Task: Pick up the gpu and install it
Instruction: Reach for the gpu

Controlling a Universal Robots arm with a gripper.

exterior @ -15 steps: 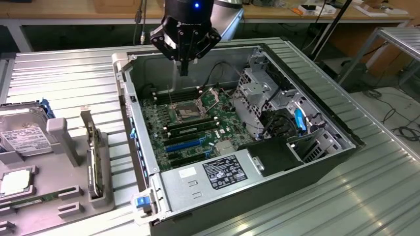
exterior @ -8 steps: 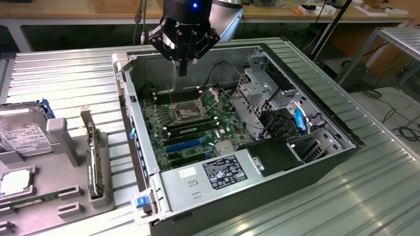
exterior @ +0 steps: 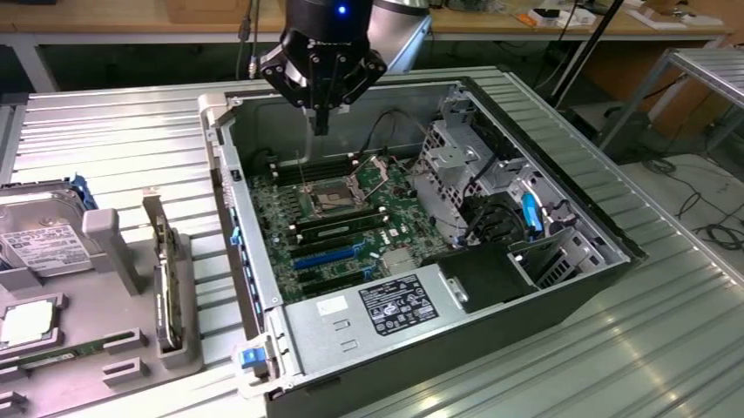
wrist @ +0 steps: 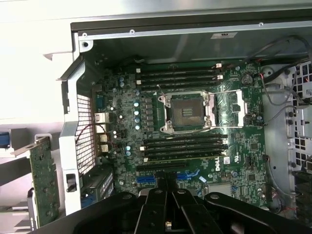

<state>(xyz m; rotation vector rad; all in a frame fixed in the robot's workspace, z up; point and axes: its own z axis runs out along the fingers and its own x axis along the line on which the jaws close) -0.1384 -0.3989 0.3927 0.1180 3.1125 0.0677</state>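
One pair of jaws, pressed together and empty, hung over the open computer case (exterior: pixel 465 348) at the upper middle of the exterior view. Well apart, the gpu (exterior: pixel 170 292) stood on edge in a grey rack (exterior: pixel 111 252) at lower left on the worktop (exterior: pixel 117 139).

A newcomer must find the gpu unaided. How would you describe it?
Start at the open computer case; on the exterior view's left of it sits a grey parts holder. The gpu stands on edge in the holder's slot nearest the case. It is a thin dark slab, unlike the silver hard drive with its white label and the narrow green memory stick lying flat.
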